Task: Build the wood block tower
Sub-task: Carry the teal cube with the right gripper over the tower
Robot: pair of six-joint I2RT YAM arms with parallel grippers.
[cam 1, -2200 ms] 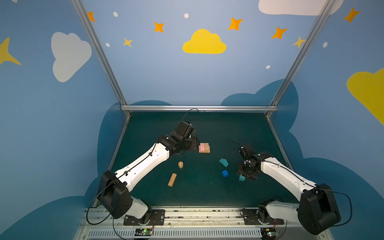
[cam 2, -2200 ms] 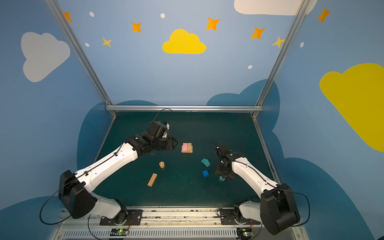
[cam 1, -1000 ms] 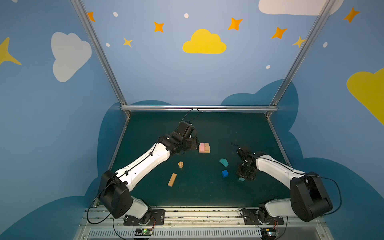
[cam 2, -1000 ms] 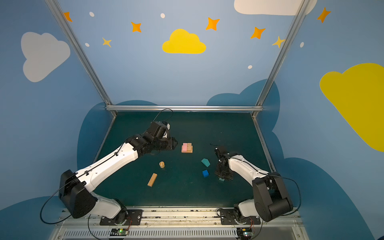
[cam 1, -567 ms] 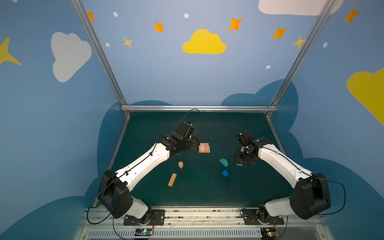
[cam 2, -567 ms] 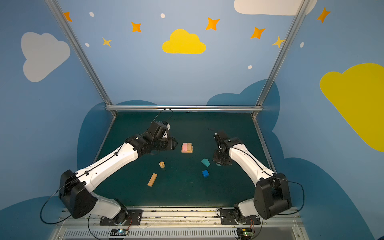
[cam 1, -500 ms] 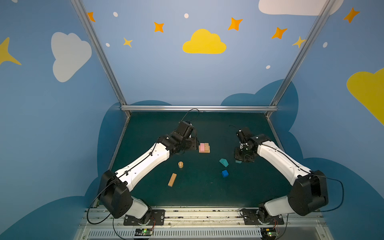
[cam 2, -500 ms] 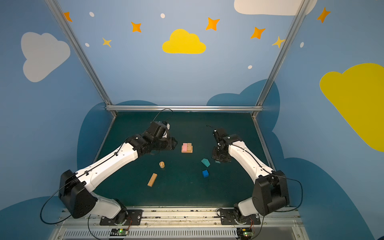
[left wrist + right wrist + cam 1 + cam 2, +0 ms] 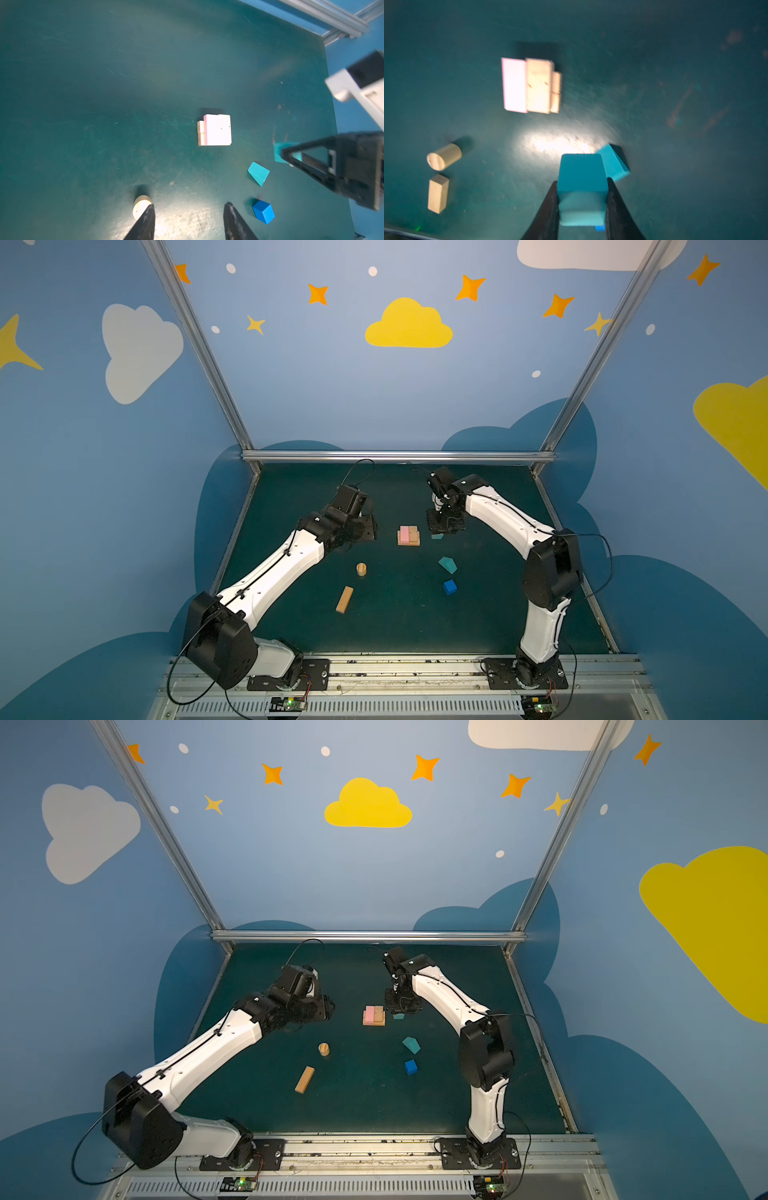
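Right jaws clamp small teal wooden cube (image 9: 581, 178) just beside pink-and-tan wooden block stack (image 9: 408, 535); left jaws parted, empty.

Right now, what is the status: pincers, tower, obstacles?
Right pincer shut on teal cube, near stack. Left pincer open, empty. Nothing between cube and stack.

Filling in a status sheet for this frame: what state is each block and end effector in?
left end effector: open, empty.
right end effector: shut on teal cube.
teal cube: gripped, beside the stack.
pink bar: flat atop stack, beside a tan bar.
teal house-shaped piece: loose on mat.
blue cube: loose on mat.
tan cylinder: upright, loose.
loose tan bar: lying flat.
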